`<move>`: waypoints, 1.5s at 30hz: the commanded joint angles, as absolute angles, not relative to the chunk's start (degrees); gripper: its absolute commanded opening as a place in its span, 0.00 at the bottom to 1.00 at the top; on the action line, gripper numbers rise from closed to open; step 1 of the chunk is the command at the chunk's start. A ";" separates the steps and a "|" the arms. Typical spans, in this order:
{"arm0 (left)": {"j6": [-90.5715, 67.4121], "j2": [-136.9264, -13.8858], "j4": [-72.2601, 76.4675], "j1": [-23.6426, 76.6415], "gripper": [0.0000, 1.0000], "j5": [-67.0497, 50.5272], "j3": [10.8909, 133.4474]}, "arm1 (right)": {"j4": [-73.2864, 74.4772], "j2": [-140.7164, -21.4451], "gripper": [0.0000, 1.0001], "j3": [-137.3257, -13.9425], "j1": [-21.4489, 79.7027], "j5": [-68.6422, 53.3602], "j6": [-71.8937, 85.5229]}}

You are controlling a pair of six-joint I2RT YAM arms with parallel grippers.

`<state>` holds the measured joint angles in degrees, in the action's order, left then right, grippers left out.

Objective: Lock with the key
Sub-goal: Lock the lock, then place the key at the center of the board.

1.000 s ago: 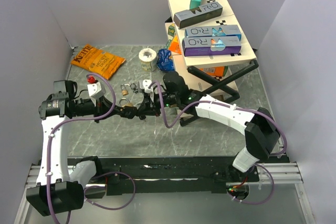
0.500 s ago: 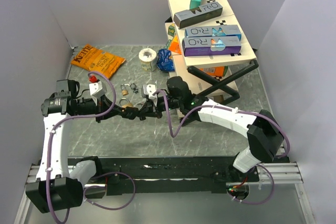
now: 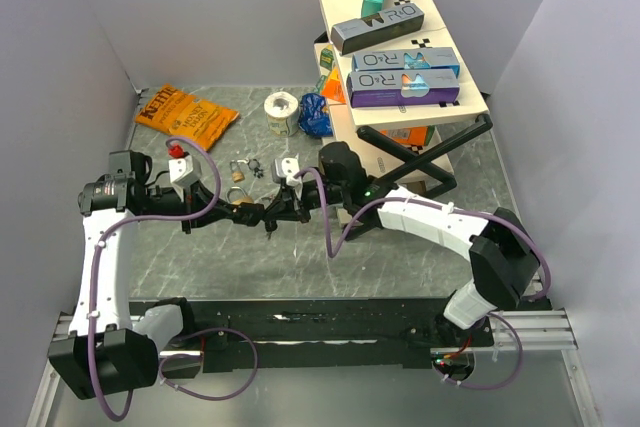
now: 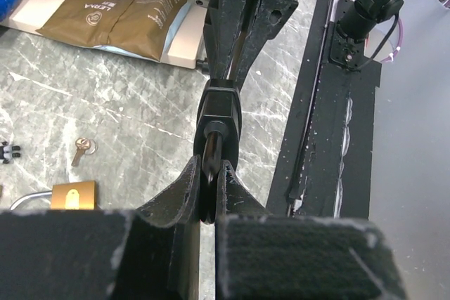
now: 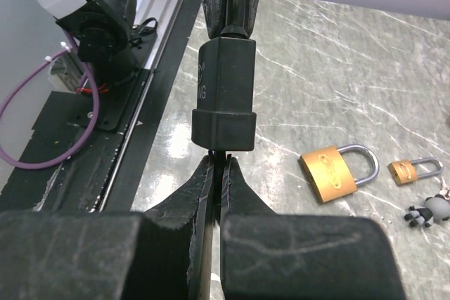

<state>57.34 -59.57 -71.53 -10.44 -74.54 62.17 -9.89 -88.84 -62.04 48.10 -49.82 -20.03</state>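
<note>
A black padlock (image 5: 225,96) hangs in the air between my two grippers, above the marble table (image 3: 300,267). In the left wrist view my left gripper (image 4: 211,173) is shut on its metal shackle (image 4: 213,163), with the lock body (image 4: 219,114) just past the fingertips. From the other end my right gripper (image 5: 219,166) is shut on the thin key (image 5: 219,158), which goes into the bottom of the lock body. From above, the left gripper (image 3: 248,213) and the right gripper (image 3: 287,209) meet tip to tip at the padlock (image 3: 268,215).
Two brass padlocks (image 5: 330,173) (image 5: 404,170) and a small keyring figure (image 5: 429,209) lie on the table behind the grippers. A loose key (image 4: 81,149) lies nearby. At the back are a chips bag (image 3: 185,115), a tape roll (image 3: 281,107), a blue bag (image 3: 315,114) and stacked boxes (image 3: 395,57).
Both grippers have stayed clamped. The right wrist has turned and shifted slightly at the padlock, and the left gripper has stayed in place.
</note>
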 commanded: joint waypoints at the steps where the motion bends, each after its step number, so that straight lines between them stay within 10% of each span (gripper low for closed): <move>1: 57.75 -58.27 -66.80 -15.03 0.01 -76.91 66.45 | 7.55 -91.31 0.00 -61.52 44.65 -54.49 -23.64; 22: 44.43 -54.93 -51.10 -16.08 0.01 -75.33 62.23 | 18.11 -93.86 0.00 -68.28 44.30 -54.85 -22.86; 30: 18.74 -51.77 -27.88 -16.44 0.01 -66.63 56.00 | 16.52 -96.93 0.00 -73.73 49.30 -43.10 -19.86; 45: 10.10 -56.16 -28.56 -16.79 0.01 -55.82 57.04 | 23.55 -110.48 0.00 -85.17 54.05 -29.27 -17.49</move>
